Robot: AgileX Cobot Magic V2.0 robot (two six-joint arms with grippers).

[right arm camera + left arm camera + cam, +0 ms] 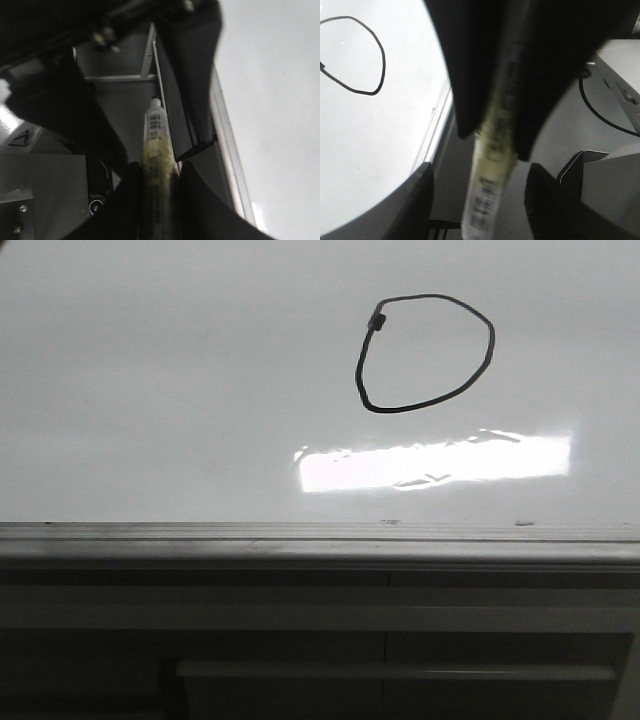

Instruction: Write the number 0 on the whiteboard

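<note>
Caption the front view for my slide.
Lopsided black number 0 drawn on the glossy whiteboard, glare below.
</note>
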